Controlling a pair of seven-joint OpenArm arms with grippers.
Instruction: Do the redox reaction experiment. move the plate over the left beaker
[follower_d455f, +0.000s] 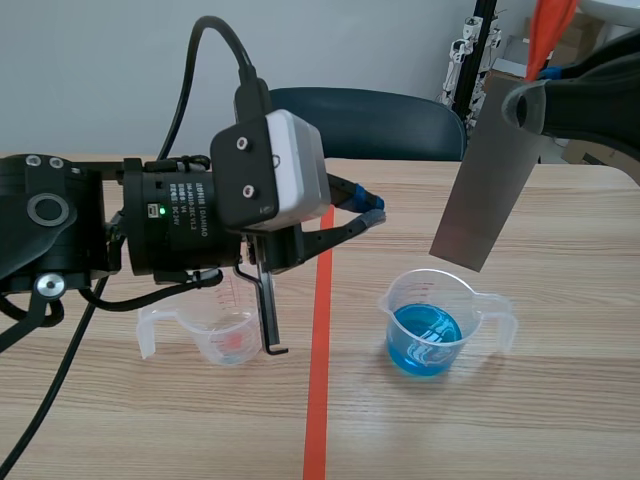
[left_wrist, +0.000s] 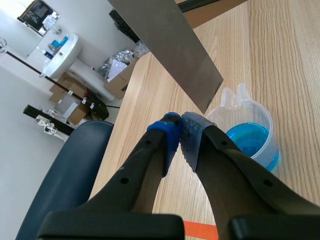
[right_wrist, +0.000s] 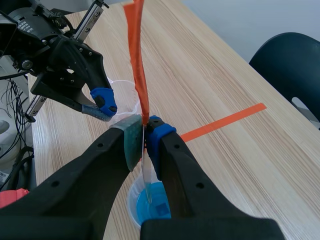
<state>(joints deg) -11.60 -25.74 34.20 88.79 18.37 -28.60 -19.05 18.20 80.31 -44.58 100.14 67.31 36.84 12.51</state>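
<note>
Hanging from the right gripper (right_wrist: 146, 132), the grey rectangular metal plate (follower_d455f: 485, 190) was pinched at its upper end between that gripper's fingers, and an orange strip (right_wrist: 136, 60) stuck to the plate rose above them. The plate tilted down below the gripper, its lower edge in the air just over the clear plastic beaker of blue liquid (follower_d455f: 425, 325), which stood under the right gripper on the wooden table (follower_d455f: 560, 400). The left gripper (left_wrist: 180, 130) had its two pads pressed together with nothing between them, and the plate's lower corner hung just ahead of its tips. The clear plastic beaker with a reddish trace at its bottom (follower_d455f: 215, 335) stood under the left arm, behind the left gripper's tips and well apart from the plate
</note>
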